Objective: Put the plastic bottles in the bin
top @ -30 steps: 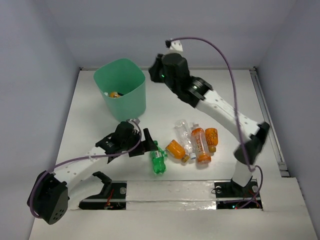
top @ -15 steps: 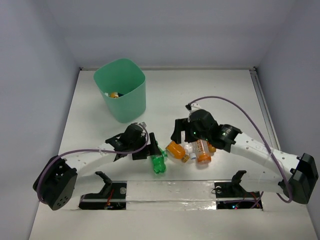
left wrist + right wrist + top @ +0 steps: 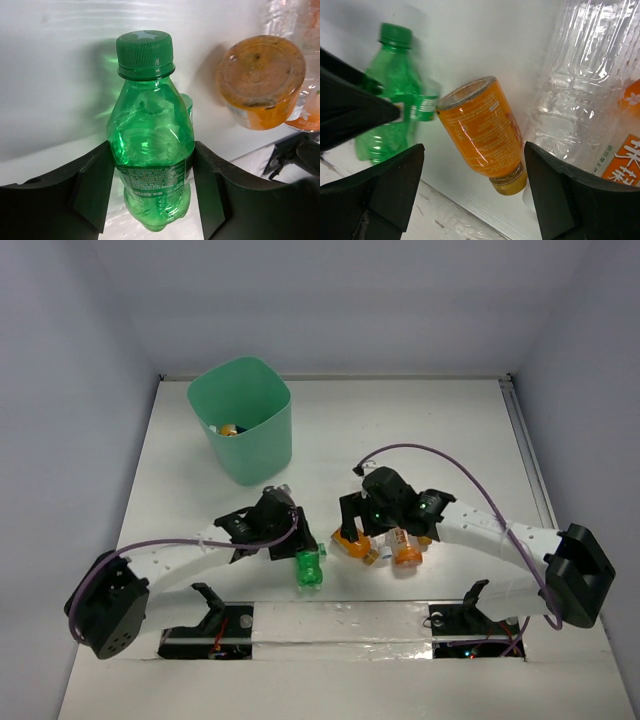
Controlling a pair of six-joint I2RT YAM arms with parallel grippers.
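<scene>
The bin (image 3: pixel 250 455) stands far left on the table (image 3: pixel 420 420), with one bottle (image 3: pixel 228 428) lying inside it. Near the front edge, the leftmost bottle (image 3: pixel 150 150) lies touched on both sides by the left gripper (image 3: pixel 151 172). Just right of it, the stubby bottle (image 3: pixel 480 130) lies between the spread fingers of the right gripper (image 3: pixel 472 170), with further bottles (image 3: pixel 405 548) close beside it on the right.

Robotics lab test cell, prob. a purpose-built booth: plain grey walls (image 3: pixel 350 300) box in a white table (image 3: pixel 450 430) on three sides. The left arm (image 3: pixel 170 560) and right arm (image 3: pixel 490 530) are bolted to a strip (image 3: pixel 340 620) at bottom of frame, purple cables (image 3: pixel 400 450) exposed. Props only: mint bin (image 3: pixel 245 445) upper left, plastic bottles (image 3: pixel 405 552) centre.
</scene>
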